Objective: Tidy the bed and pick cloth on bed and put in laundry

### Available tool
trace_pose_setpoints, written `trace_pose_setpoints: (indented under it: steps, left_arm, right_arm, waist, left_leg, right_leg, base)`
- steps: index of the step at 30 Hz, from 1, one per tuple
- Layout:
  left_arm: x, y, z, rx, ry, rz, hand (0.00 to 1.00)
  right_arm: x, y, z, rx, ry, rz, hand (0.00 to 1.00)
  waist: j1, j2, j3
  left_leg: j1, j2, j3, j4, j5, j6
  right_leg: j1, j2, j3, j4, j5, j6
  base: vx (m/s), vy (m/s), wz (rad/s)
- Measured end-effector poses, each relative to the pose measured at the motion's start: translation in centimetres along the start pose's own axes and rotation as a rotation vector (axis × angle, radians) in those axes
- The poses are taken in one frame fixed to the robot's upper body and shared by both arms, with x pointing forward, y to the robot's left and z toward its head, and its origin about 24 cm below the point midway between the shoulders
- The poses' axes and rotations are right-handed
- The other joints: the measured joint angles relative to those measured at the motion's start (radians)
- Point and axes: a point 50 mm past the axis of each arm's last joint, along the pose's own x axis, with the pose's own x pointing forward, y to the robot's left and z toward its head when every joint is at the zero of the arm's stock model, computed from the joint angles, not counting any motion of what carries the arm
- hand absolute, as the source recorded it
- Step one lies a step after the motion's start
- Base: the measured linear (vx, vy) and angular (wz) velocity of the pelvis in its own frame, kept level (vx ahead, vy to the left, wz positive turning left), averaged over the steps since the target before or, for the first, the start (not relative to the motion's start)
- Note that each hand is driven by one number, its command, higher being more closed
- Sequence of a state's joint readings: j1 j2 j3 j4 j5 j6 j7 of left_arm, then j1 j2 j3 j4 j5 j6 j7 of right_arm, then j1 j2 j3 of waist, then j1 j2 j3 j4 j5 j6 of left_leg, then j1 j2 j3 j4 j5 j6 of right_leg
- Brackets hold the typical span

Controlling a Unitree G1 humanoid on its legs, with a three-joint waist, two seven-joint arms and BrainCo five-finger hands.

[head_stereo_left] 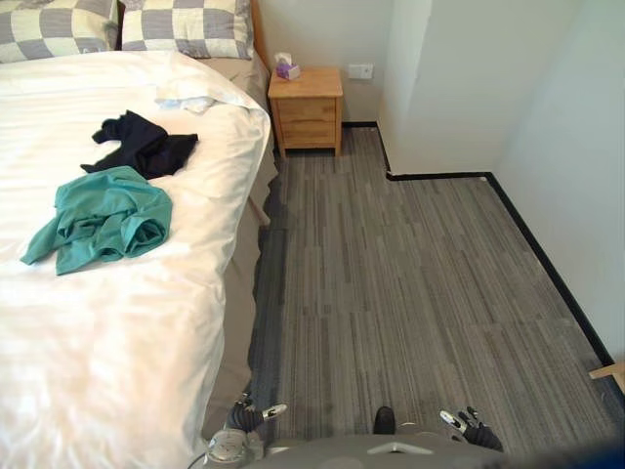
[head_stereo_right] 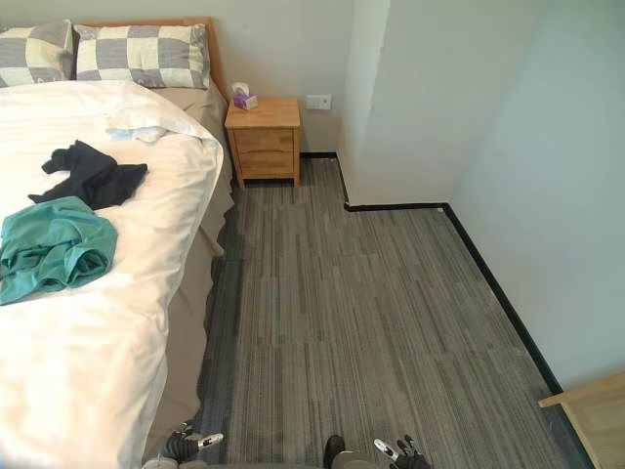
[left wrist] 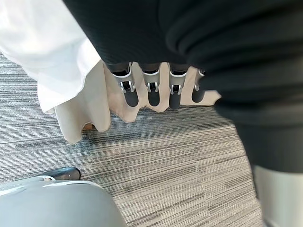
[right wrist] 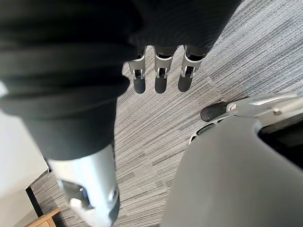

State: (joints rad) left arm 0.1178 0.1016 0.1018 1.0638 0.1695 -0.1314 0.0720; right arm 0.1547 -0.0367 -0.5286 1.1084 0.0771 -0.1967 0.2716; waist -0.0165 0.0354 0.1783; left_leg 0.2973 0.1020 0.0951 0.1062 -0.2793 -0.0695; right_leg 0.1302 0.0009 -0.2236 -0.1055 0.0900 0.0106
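The teal cloth [head_stereo_left: 103, 217] lies crumpled on the white duvet [head_stereo_left: 107, 342], about midway along the bed. A dark navy cloth [head_stereo_left: 145, 145] lies just beyond it, and their edges are touching or nearly so. A small pale cloth [head_stereo_left: 187, 101] sits further up, by the turned-back edge of the duvet near the checked pillows [head_stereo_left: 186, 27]. All three rest loose on top with nothing pinning them, so each looks free to lift, and the bunched folds should give fingers easy purchase. The duvet hangs over the bed's side above the beige bed skirt [left wrist: 83, 118] and the grey striped floor [head_stereo_left: 410, 293].

Both hands hang low beside the robot, well apart from the clothes. The left hand [head_stereo_left: 256, 416] is next to the bed's edge, its fingers [left wrist: 127, 84] straight and relaxed, holding nothing. The right hand [head_stereo_left: 469, 424] hangs over bare floor, its fingers [right wrist: 161, 78] likewise straight and empty. This reads as a resting posture, with no cloth picked up yet.

A wooden nightstand [head_stereo_left: 307, 106] with a tissue box [head_stereo_left: 287, 68] on it stands by the bed's head. The robot will probably need to step closer and reach across, since the teal cloth sits away from the bed's edge.
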Motion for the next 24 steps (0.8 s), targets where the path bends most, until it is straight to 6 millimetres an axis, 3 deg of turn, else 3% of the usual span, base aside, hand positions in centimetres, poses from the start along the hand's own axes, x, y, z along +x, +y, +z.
trace_pose_setpoints:
  steps: [3, 8, 9, 10, 11, 13, 15, 16, 17, 19, 22, 23, 24]
  left_arm:
    - [-0.1, 0.0, -0.4, -0.082, 0.017, 0.02, 0.0]
    - [-0.7, -0.4, -1.9, -0.378, 0.081, 0.073, 0.0]
    - [-0.7, -0.6, -1.9, -0.414, 0.08, 0.075, 0.0]
    - [-0.7, -0.5, -2.0, -0.48, 0.085, 0.089, 0.0]
    - [-0.8, -0.2, -2.1, -0.546, 0.087, 0.108, 0.0]
    - [-0.7, 0.2, -2.1, -0.641, 0.092, 0.13, 0.0]
    - [-0.7, 0.2, -2.1, -0.659, 0.107, 0.125, 0.0]
    - [-0.4, 0.1, -1.4, -0.664, 0.096, 0.113, 0.0]
    - [-0.4, 0.0, -1.3, -0.663, 0.092, 0.106, 0.0]
    - [-0.4, 0.0, -1.4, -0.669, 0.087, 0.102, 0.0]
    - [-0.5, 0.2, -1.6, -0.697, 0.1, 0.101, 0.0]
    - [-0.4, 0.3, -1.6, -0.697, 0.102, 0.094, 0.0]
    - [-0.5, -0.1, -1.7, -0.697, 0.111, 0.075, 0.0]
  right_arm:
    - [-0.2, -0.1, -0.3, 0.046, -0.008, -0.013, 0.0]
    - [-0.8, -0.3, -0.7, 0.129, -0.054, -0.069, 0.0]
    - [-0.8, -0.1, -0.7, 0.131, -0.058, -0.073, 0.0]
    - [-0.8, 0.0, -0.5, 0.121, -0.065, -0.076, 0.0]
    - [-0.7, 0.5, -0.3, 0.113, -0.075, -0.071, 0.0]
    - [-0.6, 0.9, -0.2, 0.112, -0.08, -0.079, 0.0]
    - [-0.6, 1.1, -0.2, 0.128, -0.08, -0.077, 0.0]
    - [-0.6, 1.0, -0.2, 0.142, -0.084, -0.082, 0.0]
    - [-0.7, 0.8, -0.5, 0.148, -0.077, -0.09, 0.0]
    - [-0.9, 0.7, -0.9, 0.158, -0.067, -0.095, 0.0]
    - [-0.9, 1.0, -1.1, 0.141, -0.057, -0.081, 0.0]
    - [-0.8, 1.1, -0.9, 0.137, -0.064, -0.076, 0.0]
    - [-0.7, 0.8, -0.6, 0.135, -0.069, -0.083, 0.0]
  waist:
    - [0.001, 0.001, -0.002]
    - [0.009, 0.011, -0.01]
    - [0.013, 0.015, -0.007]
    - [0.02, 0.011, -0.004]
    - [0.023, -0.011, -0.001]
    - [0.035, -0.034, 0.011]
    - [0.029, -0.036, 0.014]
    - [0.021, -0.025, 0.028]
    - [0.019, -0.018, 0.023]
    - [0.022, -0.019, 0.024]
    - [0.023, -0.029, 0.02]
    - [0.023, -0.031, 0.018]
    - [0.017, -0.017, 0.014]
  left_leg:
    - [-0.014, -0.001, 0.001, 0.0, -0.002, 0.004]
    - [-0.077, 0.004, 0.013, 0.042, -0.024, 0.02]
    - [-0.081, 0.006, 0.02, 0.052, -0.029, 0.023]
    - [-0.096, 0.002, 0.034, 0.078, -0.041, 0.033]
    - [-0.113, -0.017, 0.05, 0.117, -0.064, 0.045]
    - [-0.124, -0.039, 0.052, 0.179, -0.104, 0.06]
    - [-0.116, -0.049, 0.019, 0.192, -0.111, 0.066]
    - [-0.099, -0.049, -0.014, 0.186, -0.113, 0.078]
    - [-0.086, -0.033, -0.035, 0.187, -0.118, 0.08]
    - [-0.077, -0.009, -0.058, 0.191, -0.131, 0.067]
    - [-0.062, 0.007, -0.086, 0.218, -0.201, 0.046]
    - [-0.056, 0.008, -0.091, 0.225, -0.221, 0.042]
    - [-0.032, 0.026, -0.104, 0.231, -0.254, 0.033]
  right_leg:
    - [-0.018, -0.001, 0.001, 0.0, -0.003, 0.004]
    - [-0.069, -0.004, 0.002, 0.04, -0.023, 0.003]
    - [-0.098, -0.008, 0.003, 0.097, -0.05, 0.006]
    - [-0.17, -0.034, 0.008, 0.252, -0.119, 0.004]
    - [-0.248, -0.074, 0.013, 0.416, -0.191, 0.005]
    - [-0.325, -0.126, 0.013, 0.605, -0.245, 0.017]
    - [-0.331, -0.156, 0.001, 0.673, -0.246, 0.031]
    - [-0.361, -0.174, -0.014, 0.754, -0.229, 0.054]
    - [-0.37, -0.162, -0.005, 0.734, -0.262, 0.056]
    - [-0.385, -0.142, -0.001, 0.675, -0.257, 0.045]
    - [-0.435, -0.149, 0.021, 0.662, -0.255, 0.034]
    - [-0.442, -0.157, 0.021, 0.685, -0.264, 0.024]
    - [-0.448, -0.156, 0.012, 0.755, -0.305, -0.008]
  base:
    - [0.0, 0.0, 0.0]
    - [0.03, 0.027, -0.03]
    - [0.04, 0.062, -0.08]
    - [0.01, 0.093, -0.03]
    - [0.01, 0.094, -0.03]
    - [0.0, 0.052, 0.0]
    - [0.02, 0.021, 0.4]
    - [0.06, 0.007, 0.67]
    - [0.08, -0.005, 0.63]
    - [0.13, -0.078, 0.43]
    - [0.18, -0.159, 0.26]
    - [0.3, -0.257, 0.25]
    - [0.44, -0.319, 0.32]
